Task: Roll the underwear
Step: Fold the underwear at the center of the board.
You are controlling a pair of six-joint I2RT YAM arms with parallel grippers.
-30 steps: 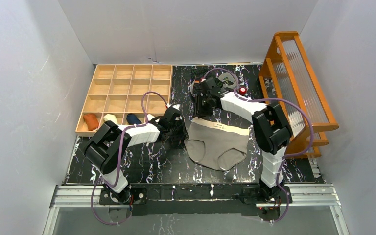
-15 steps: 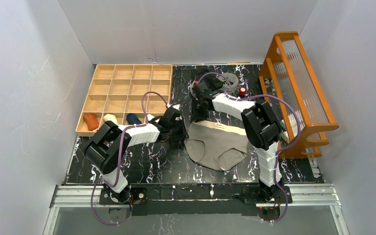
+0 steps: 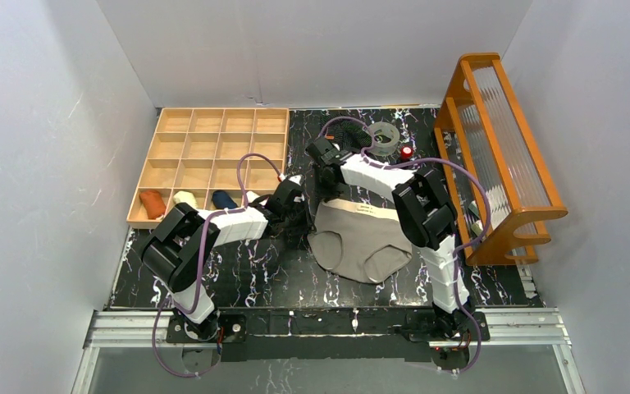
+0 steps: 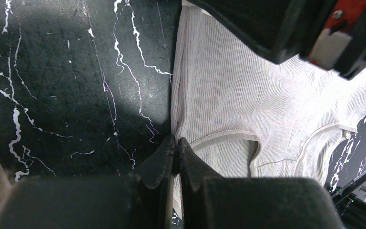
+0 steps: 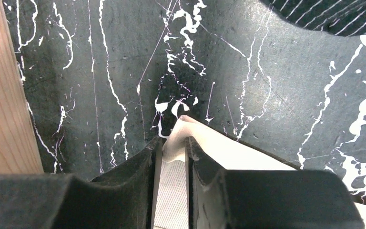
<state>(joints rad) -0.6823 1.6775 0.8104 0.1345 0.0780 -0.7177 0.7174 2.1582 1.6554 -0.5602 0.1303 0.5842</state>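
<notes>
Both arms: at the left side of the beige underwear [image 3: 365,246]; nothing on its right side.
Beige underwear: flat on the table [image 3: 246,279] between the arms. Crotch points toward the bases, and the waistband [image 3: 373,212] is on the far side, running left to right.
Left gripper [image 4: 176,142]: fingers pressed together at the cloth's left edge, by the leg hem. Cloth is caught between them.
Right gripper [image 5: 170,143]: reaches across to the far-left waistband corner. Fingers stand narrow and pinch that corner, which puckers up between them.
Key relation: the two grip points line up near to far along the left edge. The likely next move carries that edge rightward across the garment, so the roll axis would lie near to far.
Tray [image 3: 157,156]: left of the garment, with four rolled cloths [image 3: 184,199] in its near row, one per compartment.
Black striped underwear [image 5: 324,12]: one, on the far side of the beige one, just past the right gripper, untouched.
Far end: one tape ring [image 3: 385,135], one red-topped object [image 3: 407,152], one rack [image 3: 500,139] on the right.
Count: two garments unrolled, four rolls stored.
</notes>
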